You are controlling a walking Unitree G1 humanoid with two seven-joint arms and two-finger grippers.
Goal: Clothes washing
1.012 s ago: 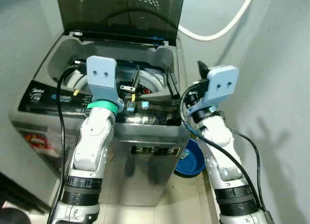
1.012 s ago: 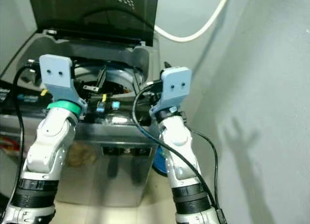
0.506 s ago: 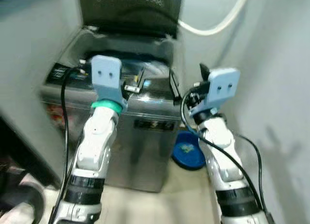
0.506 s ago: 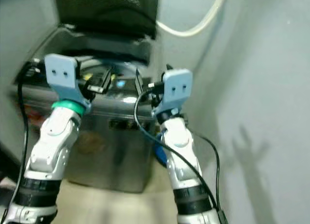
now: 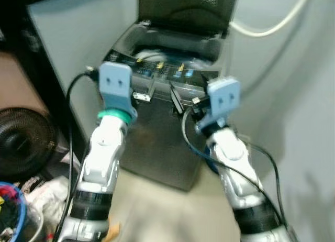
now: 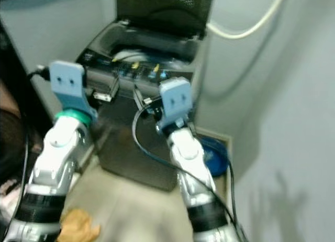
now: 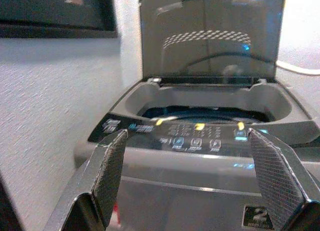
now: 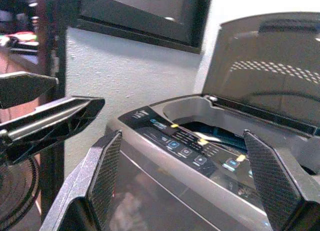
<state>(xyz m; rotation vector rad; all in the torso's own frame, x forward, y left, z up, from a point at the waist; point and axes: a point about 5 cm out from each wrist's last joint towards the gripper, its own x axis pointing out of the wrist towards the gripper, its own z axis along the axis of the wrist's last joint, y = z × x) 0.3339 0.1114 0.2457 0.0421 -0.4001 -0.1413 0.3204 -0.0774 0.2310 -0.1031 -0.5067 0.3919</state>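
A grey top-loading washing machine stands against the wall with its dark lid raised. Small lights glow on its control panel, and behind the panel the tub lies open. Both arms are held up in front of the machine, a short way back from its front. My left gripper is open with nothing between its fingers. My right gripper is open and empty too, and it sits just right of the left one.
A blue basin lies on the floor right of the washer, close to the grey wall. A white hose runs along that wall. To the left are a black fan and a blue basket. A tan cloth lies on the floor.
The camera has pulled back and swung left, so the washer looks farther away and the fan and basket have come into view. Both grippers stay raised and open.
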